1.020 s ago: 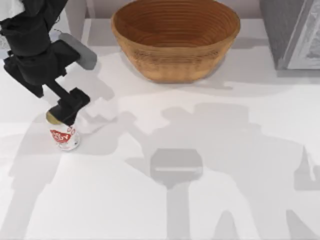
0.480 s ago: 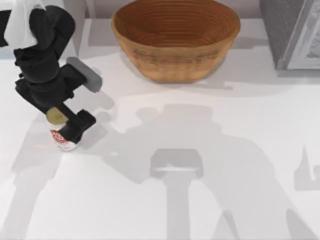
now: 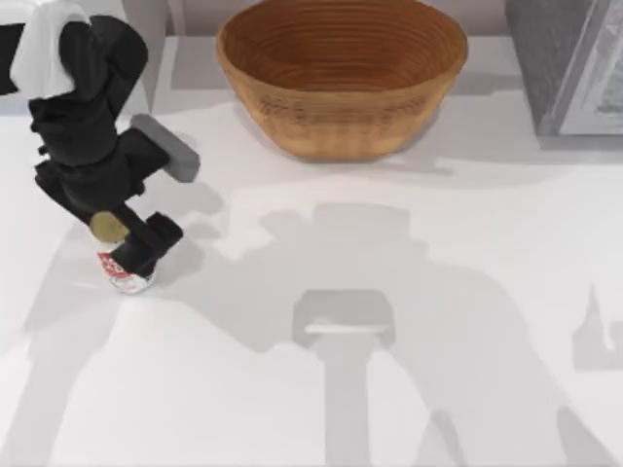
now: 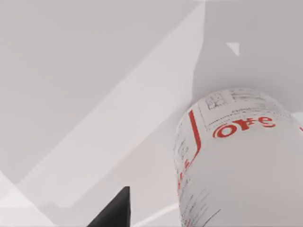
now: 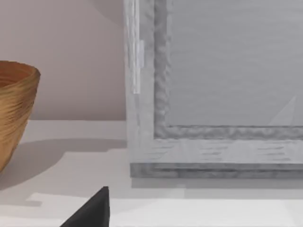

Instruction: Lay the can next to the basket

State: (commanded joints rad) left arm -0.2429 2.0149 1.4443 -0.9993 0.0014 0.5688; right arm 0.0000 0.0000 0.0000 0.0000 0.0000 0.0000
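- Worktop (image 3: 389, 292): one white surface, crossed by grey shadows of the two arms, carrying one can and one basket.
- Can (image 3: 125, 272): a single small white drink can with red lettering and a dull gold top, standing near the worktop's left edge, well apart from the basket. Its gold top tilts toward the upper left in the top view, so it leans slightly rather than standing square. In the left wrist view the can (image 4: 236, 161) sits very close to the camera, its red print and fine label text plain to read.
- Left pincer (image 3: 131, 251): one black pincer on the left arm, reaching down over the can and open around its upper body; the dark fingers cover the can's middle, leaving the gold top and the bottom of the label showing. One dark fingertip (image 4: 113, 213) shows in the left wrist view, beside the can.
- Basket (image 3: 341, 73): one large round brown wicker basket with ribbed rings inside, at the back middle of the worktop. Its wall (image 5: 14, 113) also appears in the right wrist view.
- Grey framed panel (image 3: 569, 63): one, standing at the back right corner, right of the basket; seen closely in the right wrist view (image 5: 213, 94).
- Right pincer: one dark fingertip (image 5: 92, 210) shows in the right wrist view; I cannot tell whether it is released or clenched.
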